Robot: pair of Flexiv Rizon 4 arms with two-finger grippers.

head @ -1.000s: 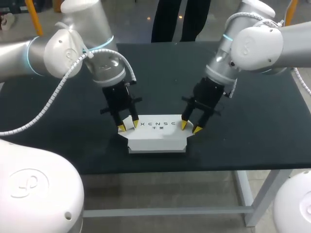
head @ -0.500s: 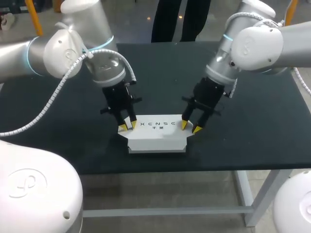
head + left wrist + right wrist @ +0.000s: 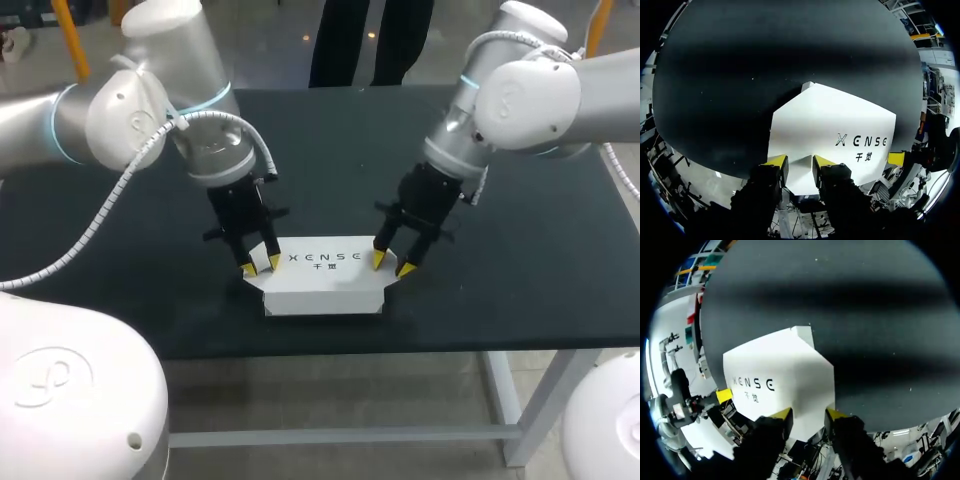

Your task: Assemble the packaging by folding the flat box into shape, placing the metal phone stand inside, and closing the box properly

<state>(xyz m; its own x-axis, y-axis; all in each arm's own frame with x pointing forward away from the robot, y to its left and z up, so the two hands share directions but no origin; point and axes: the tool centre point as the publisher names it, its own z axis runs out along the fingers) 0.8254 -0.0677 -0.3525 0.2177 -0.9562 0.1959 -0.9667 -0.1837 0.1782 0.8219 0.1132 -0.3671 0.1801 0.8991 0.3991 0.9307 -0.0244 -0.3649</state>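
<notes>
1. The white box (image 3: 322, 277) is laid flat on the black table (image 3: 120, 260), close to its front edge.
2. The left gripper (image 3: 261, 265) is set narrowly parted over the box's left end, a pointed flap seen between its fingers.
3. The right gripper (image 3: 392, 264) is set likewise, narrowly parted, over the right end.

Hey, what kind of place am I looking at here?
Probably a robotics lab workbench: two robot arms meet over a dark table, the left hand and right hand each at an end of a white box.
</notes>
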